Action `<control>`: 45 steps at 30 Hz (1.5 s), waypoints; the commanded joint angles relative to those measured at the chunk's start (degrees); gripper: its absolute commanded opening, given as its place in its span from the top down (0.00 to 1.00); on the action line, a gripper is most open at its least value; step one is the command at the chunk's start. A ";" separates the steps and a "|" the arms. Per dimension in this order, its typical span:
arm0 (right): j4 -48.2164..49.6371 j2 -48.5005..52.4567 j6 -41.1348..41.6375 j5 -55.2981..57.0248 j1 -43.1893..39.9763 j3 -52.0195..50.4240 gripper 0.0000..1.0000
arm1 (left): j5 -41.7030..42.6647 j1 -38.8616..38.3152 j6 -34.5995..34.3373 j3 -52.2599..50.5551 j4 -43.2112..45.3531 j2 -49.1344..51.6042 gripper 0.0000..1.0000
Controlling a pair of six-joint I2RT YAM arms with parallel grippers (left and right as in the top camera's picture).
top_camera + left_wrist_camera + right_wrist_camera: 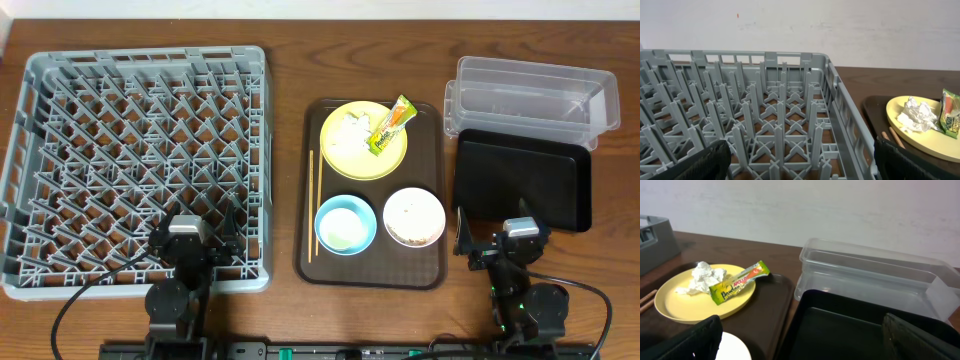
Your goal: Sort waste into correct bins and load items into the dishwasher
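Note:
The grey dishwasher rack fills the left of the table. A yellow plate carries a crumpled tissue and a green-and-orange wrapper. Below it stand a light blue bowl and a white bowl with brown bits inside; chopsticks lie to their left. The clear tub and black tray sit at the right. My left gripper hangs open over the rack's near edge. My right gripper is open and empty near the black tray.
Plate, bowls and chopsticks all rest on a brown serving tray in the middle. Bare wooden table shows between the rack, the serving tray and the bins. A pale wall stands behind.

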 commanded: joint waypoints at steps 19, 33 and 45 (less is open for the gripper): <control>-0.22 -0.24 0.70 -0.46 0.42 -0.04 0.01 | 0.17 -0.22 -0.33 -0.50 -2.62 -0.39 0.07; -0.22 -0.24 0.70 -0.46 0.42 -0.04 0.01 | -1.20 -0.22 0.55 -0.50 -2.47 -0.39 0.07; -0.20 -0.24 0.70 -0.48 0.42 -0.04 0.01 | -1.33 -0.22 0.55 -0.50 -2.60 -0.39 0.07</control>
